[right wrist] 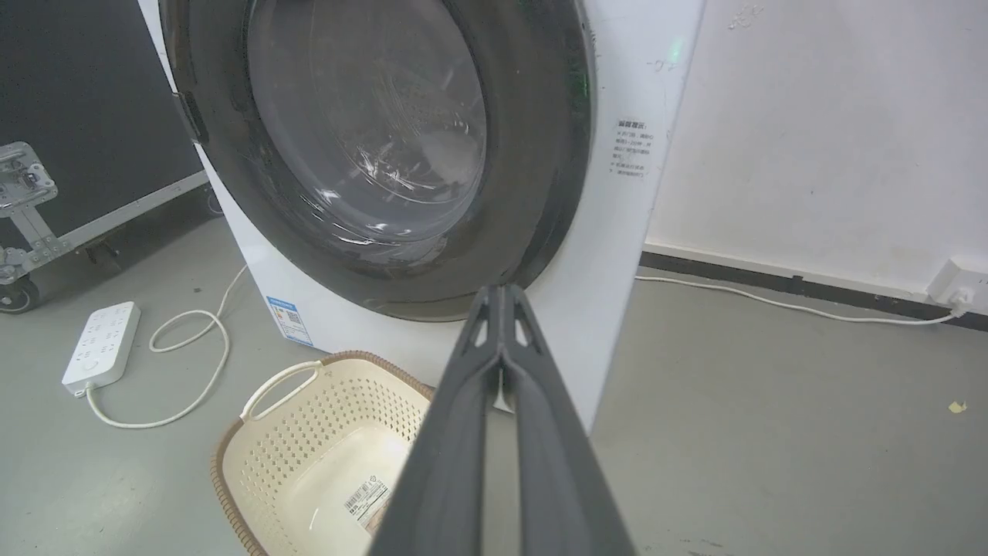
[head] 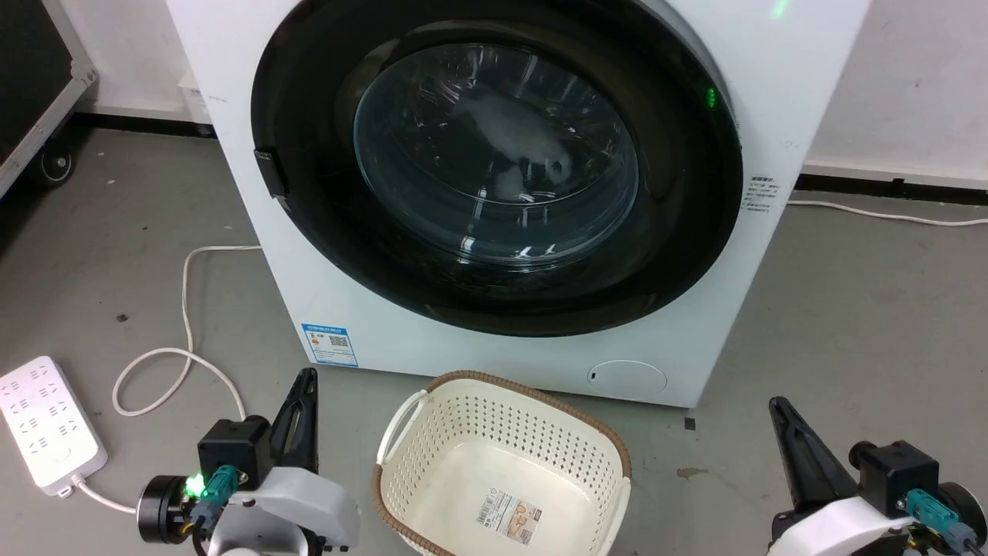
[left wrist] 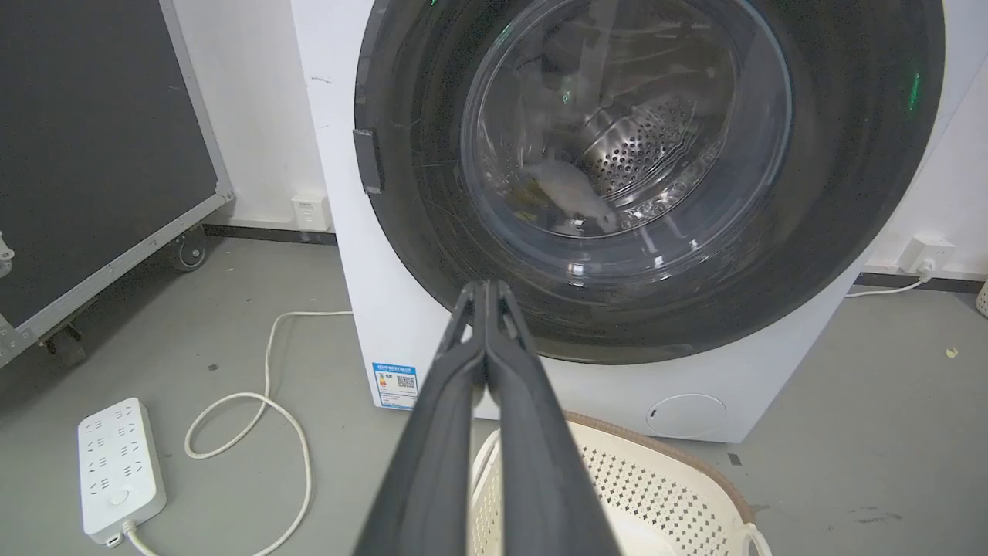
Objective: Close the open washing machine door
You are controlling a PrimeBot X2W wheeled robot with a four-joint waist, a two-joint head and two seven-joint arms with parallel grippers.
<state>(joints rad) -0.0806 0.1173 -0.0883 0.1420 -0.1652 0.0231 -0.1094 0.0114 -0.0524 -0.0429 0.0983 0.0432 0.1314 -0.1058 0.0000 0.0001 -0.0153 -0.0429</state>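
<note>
The washing machine door (head: 494, 154), a wide black frame around a clear bulging glass, lies flat against the front of the white machine (head: 695, 363). Pale laundry and the steel drum show through the glass in the left wrist view, where the door (left wrist: 641, 154) rises just beyond my left gripper (left wrist: 486, 287). In the right wrist view the door (right wrist: 370, 139) sits flush with the machine's front. My left gripper (head: 307, 378) is shut and empty, low on the floor side at the lower left. My right gripper (head: 776, 405) is shut and empty at the lower right. Neither touches the door.
A cream perforated laundry basket (head: 540, 398) stands on the grey floor right in front of the machine, between my arms. A white power strip (head: 46, 421) and its looping cable (head: 185, 309) lie at the left. A black wheeled case (left wrist: 100, 154) stands further left.
</note>
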